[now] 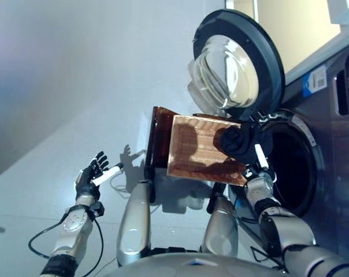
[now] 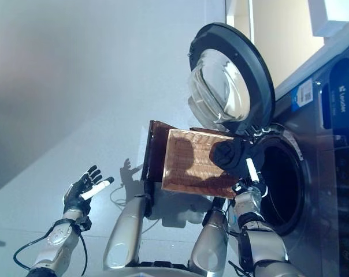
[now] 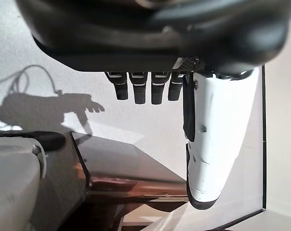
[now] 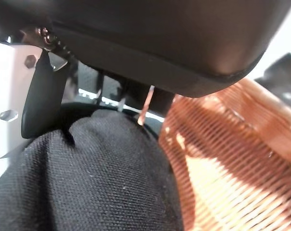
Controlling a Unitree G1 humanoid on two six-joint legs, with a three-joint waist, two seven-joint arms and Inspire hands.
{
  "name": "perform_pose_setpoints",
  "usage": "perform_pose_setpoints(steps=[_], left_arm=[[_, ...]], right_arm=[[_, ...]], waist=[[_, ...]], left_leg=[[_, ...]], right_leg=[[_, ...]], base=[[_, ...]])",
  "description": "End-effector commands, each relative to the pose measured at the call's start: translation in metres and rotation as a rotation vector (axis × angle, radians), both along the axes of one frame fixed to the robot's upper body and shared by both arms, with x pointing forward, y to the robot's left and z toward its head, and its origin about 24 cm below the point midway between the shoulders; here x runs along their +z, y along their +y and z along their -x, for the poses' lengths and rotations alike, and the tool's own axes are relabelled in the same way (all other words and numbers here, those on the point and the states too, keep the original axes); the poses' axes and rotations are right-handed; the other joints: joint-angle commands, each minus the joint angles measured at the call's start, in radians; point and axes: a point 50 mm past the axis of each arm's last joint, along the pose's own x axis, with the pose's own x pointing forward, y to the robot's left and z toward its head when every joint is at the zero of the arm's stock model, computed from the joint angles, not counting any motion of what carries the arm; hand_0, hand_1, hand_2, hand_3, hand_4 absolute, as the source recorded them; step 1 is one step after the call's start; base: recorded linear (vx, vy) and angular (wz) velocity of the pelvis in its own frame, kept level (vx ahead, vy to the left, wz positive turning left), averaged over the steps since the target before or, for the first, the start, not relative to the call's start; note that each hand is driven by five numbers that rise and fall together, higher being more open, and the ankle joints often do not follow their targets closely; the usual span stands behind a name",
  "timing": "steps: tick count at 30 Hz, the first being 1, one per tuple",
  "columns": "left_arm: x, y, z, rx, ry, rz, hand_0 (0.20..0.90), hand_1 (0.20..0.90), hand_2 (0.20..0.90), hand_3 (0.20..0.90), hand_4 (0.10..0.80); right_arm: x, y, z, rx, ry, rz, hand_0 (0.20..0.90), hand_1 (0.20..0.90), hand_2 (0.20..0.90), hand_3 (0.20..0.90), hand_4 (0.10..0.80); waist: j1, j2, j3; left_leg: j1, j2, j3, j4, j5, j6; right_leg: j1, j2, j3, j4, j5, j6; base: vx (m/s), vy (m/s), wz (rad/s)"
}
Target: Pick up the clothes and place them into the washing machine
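Note:
A bundle of black cloth [image 1: 235,143] is held up by my right hand [image 1: 260,157], whose fingers are curled round it; in the right wrist view the dark fabric [image 4: 87,183] fills the space under the hand. The bundle hangs over the ribbed brown basket [image 1: 197,151], just left of the washing machine's round opening [image 1: 293,167]. The machine's door [image 1: 238,63] stands swung wide above. My left hand [image 1: 92,172] is far off to the left over the pale floor, fingers spread and empty, and its white-covered thumb [image 3: 213,144] shows in its wrist view.
The grey washing machine front [image 1: 336,144] fills the right side. The translucent brown stand under the basket stands between my arms, also seen as a dark wall [image 3: 116,168] in the left wrist view. Pale floor [image 1: 59,86] spreads to the left.

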Motion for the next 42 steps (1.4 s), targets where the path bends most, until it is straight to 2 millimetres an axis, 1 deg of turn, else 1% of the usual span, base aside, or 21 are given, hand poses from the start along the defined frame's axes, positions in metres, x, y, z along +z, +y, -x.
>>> perform_pose_setpoints(steps=[1,3,4,7,10,13,14,21,23,24,25,26,28,29,30,31,33,35,37,42], left_arm=[[0.016,0.015,0.0,0.027,-0.091,-0.034,0.9,0.9,0.9,0.9,0.8],[0.014,0.01,0.0,0.023,-0.091,-0.017,0.9,0.9,0.9,0.9,0.8],[0.013,0.009,0.0,0.02,-0.091,-0.013,0.9,0.9,0.9,0.9,0.8],[0.011,0.002,-0.001,0.01,-0.089,0.005,0.9,0.9,0.9,0.9,0.8],[0.008,-0.002,0.0,0.002,-0.079,0.016,0.9,0.9,0.9,0.9,0.8],[0.007,-0.004,0.0,0.006,-0.076,0.027,0.9,0.9,0.9,0.9,0.8],[0.007,-0.005,0.0,0.004,-0.074,0.03,0.9,0.9,0.9,0.9,0.8],[0.008,0.002,0.003,0.027,-0.068,0.015,0.9,0.9,0.9,0.9,0.8],[0.008,0.003,0.004,0.029,-0.068,0.017,0.9,0.9,0.9,0.9,0.8],[0.007,0.003,0.005,0.026,-0.063,0.013,0.9,0.9,0.9,0.9,0.8],[0.006,0.004,0.006,0.027,-0.055,0.01,0.9,0.9,0.9,0.9,0.8],[0.005,0.004,0.007,0.022,-0.047,0.007,0.9,0.9,0.9,0.9,0.8],[0.004,0.003,0.008,0.011,-0.04,0.005,0.9,0.9,0.9,0.9,0.8],[0.004,0.003,0.008,0.01,-0.039,0.005,0.9,0.9,0.9,0.9,0.8],[0.004,0.002,0.01,0.0,-0.038,0.006,0.9,0.9,0.9,0.9,0.8],[0.005,0.002,0.01,-0.003,-0.037,0.001,0.9,0.9,0.9,0.9,0.8],[0.005,0.001,0.01,-0.013,-0.038,0.001,0.9,0.9,0.9,0.9,0.8],[0.005,0.002,0.011,-0.007,-0.033,0.001,0.9,0.9,0.9,0.9,0.8],[0.005,0.002,0.011,-0.009,-0.034,0.001,0.9,0.9,0.9,0.9,0.8],[0.008,0.003,0.011,-0.034,-0.035,-0.011,0.9,0.9,0.9,0.9,0.8]], right_arm=[[0.015,-0.023,0.002,-0.169,-0.142,0.023,0.2,0.2,0.2,0.2,0.3],[0.015,-0.025,0.003,-0.214,-0.156,-0.005,0.2,0.2,0.2,0.2,0.3],[0.017,-0.027,0.002,-0.234,-0.162,-0.012,0.2,0.2,0.2,0.2,0.3],[0.025,-0.029,-0.005,-0.282,-0.216,-0.039,0.2,0.2,0.2,0.2,0.3],[0.031,-0.035,-0.005,-0.346,-0.242,-0.051,0.2,0.2,0.2,0.2,0.3],[0.036,-0.038,-0.006,-0.387,-0.265,-0.053,0.2,0.2,0.2,0.2,0.3],[0.036,-0.04,-0.006,-0.4,-0.271,-0.055,0.2,0.2,0.2,0.2,0.3],[0.041,-0.061,0.005,-0.552,-0.274,-0.068,0.2,0.2,0.2,0.2,0.3],[0.043,-0.067,0.008,-0.586,-0.268,-0.068,0.2,0.2,0.2,0.2,0.3],[0.045,-0.071,0.009,-0.608,-0.266,-0.067,0.2,0.2,0.2,0.2,0.3],[0.046,-0.074,0.01,-0.629,-0.266,-0.071,0.2,0.2,0.2,0.2,0.3],[0.049,-0.076,0.01,-0.651,-0.277,-0.077,0.2,0.2,0.2,0.2,0.3],[0.053,-0.083,0.012,-0.689,-0.285,-0.079,0.2,0.2,0.2,0.2,0.3],[0.053,-0.084,0.012,-0.69,-0.284,-0.078,0.2,0.2,0.2,0.2,0.3],[0.057,-0.086,0.01,-0.7,-0.291,-0.074,0.2,0.2,0.2,0.2,0.3],[0.061,-0.088,0.009,-0.702,-0.296,-0.069,0.2,0.2,0.2,0.2,0.3],[0.067,-0.09,0.006,-0.705,-0.308,-0.063,0.2,0.2,0.2,0.2,0.3],[0.073,-0.091,0.002,-0.703,-0.318,-0.054,0.2,0.2,0.2,0.2,0.3],[0.077,-0.093,0.0,-0.706,-0.322,-0.044,0.2,0.2,0.2,0.2,0.3],[0.096,-0.108,-0.004,-0.732,-0.329,-0.021,0.2,0.2,0.2,0.2,0.3]], waist=[[0.007,0.001,-0.053],[0.003,0.014,-0.054],[0.001,0.019,-0.054],[-0.007,0.036,-0.05],[-0.015,0.045,-0.042],[-0.028,0.049,-0.032],[-0.033,0.05,-0.027],[-0.048,0.064,-0.005],[-0.053,0.068,-0.004],[-0.054,0.072,-0.003],[-0.055,0.073,-0.004],[-0.058,0.075,-0.006],[-0.056,0.082,-0.008],[-0.055,0.083,-0.009],[-0.055,0.088,-0.011],[-0.056,0.089,-0.012],[-0.057,0.09,-0.017],[-0.059,0.09,-0.02],[-0.058,0.09,-0.022],[-0.05,0.095,-0.039]], left_leg=[[0.016,0.067,-0.085,-0.087,0.068,-0.137],[0.025,0.069,-0.084,-0.079,0.056,-0.137],[0.024,0.067,-0.083,-0.08,0.065,-0.136],[0.031,0.069,-0.08,-0.074,0.063,-0.137],[0.031,0.073,-0.078,-0.058,0.055,-0.136],[0.015,0.075,-0.084,-0.007,0.038,-0.139],[0.01,0.078,-0.088,0.021,0.022,-0.141],[-0.018,0.097,-0.111,0.176,-0.058,-0.15],[-0.022,0.1,-0.11,0.185,-0.058,-0.151],[-0.02,0.104,-0.109,0.203,-0.076,-0.153],[-0.019,0.104,-0.109,0.207,-0.079,-0.153],[-0.023,0.103,-0.109,0.203,-0.07,-0.15],[-0.028,0.105,-0.11,0.224,-0.085,-0.149],[-0.027,0.106,-0.11,0.23,-0.096,-0.15],[-0.027,0.106,-0.109,0.247,-0.106,-0.149],[-0.034,0.106,-0.11,0.256,-0.1,-0.148],[-0.034,0.107,-0.11,0.284,-0.126,-0.147],[-0.037,0.11,-0.11,0.293,-0.123,-0.145],[-0.032,0.114,-0.108,0.305,-0.144,-0.146],[-0.035,0.107,-0.099,0.293,-0.141,-0.147]], right_leg=[[0.016,-0.087,0.046,-0.086,0.149,0.05],[0.017,-0.087,0.054,-0.075,0.138,0.05],[0.013,-0.091,0.057,-0.076,0.145,0.05],[0.007,-0.091,0.071,-0.062,0.137,0.05],[-0.004,-0.088,0.084,-0.041,0.125,0.05],[-0.025,-0.084,0.108,0.008,0.1,0.05],[-0.033,-0.083,0.118,0.039,0.079,0.049],[-0.075,-0.075,0.165,0.206,-0.018,0.027],[-0.081,-0.073,0.174,0.219,-0.019,0.024],[-0.083,-0.073,0.178,0.241,-0.037,0.023],[-0.087,-0.073,0.18,0.246,-0.04,0.022],[-0.094,-0.072,0.185,0.241,-0.031,0.019],[-0.1,-0.072,0.192,0.262,-0.046,0.018],[-0.099,-0.072,0.192,0.269,-0.056,0.019],[-0.101,-0.072,0.199,0.285,-0.067,0.018],[-0.108,-0.07,0.206,0.293,-0.062,0.015],[-0.111,-0.069,0.216,0.318,-0.08,0.014],[-0.124,-0.068,0.228,0.327,-0.073,0.011],[-0.127,-0.068,0.235,0.343,-0.092,0.012],[-0.131,-0.072,0.233,0.331,-0.085,0.016]], base=[[-0.003,0.033,-0.15],[0.009,0.022,-0.09],[-0.004,0.031,-0.06],[-0.012,0.024,-0.01],[-0.031,0.012,-0.09],[-0.026,0.002,0.0],[-0.012,0.005,-0.06],[-0.007,-0.003,-0.05],[-0.005,0.007,-0.04],[0.005,0.013,-0.04],[-0.002,0.012,-0.04],[0.0,0.0,0.0],[-0.01,0.002,-0.02],[0.0,0.0,0.0],[0.0,0.014,-0.05],[-0.018,0.02,-0.03],[0.0,0.0,0.0],[-0.009,0.006,-0.03],[0.032,0.001,-0.1],[0.0,-0.001,-0.01]])
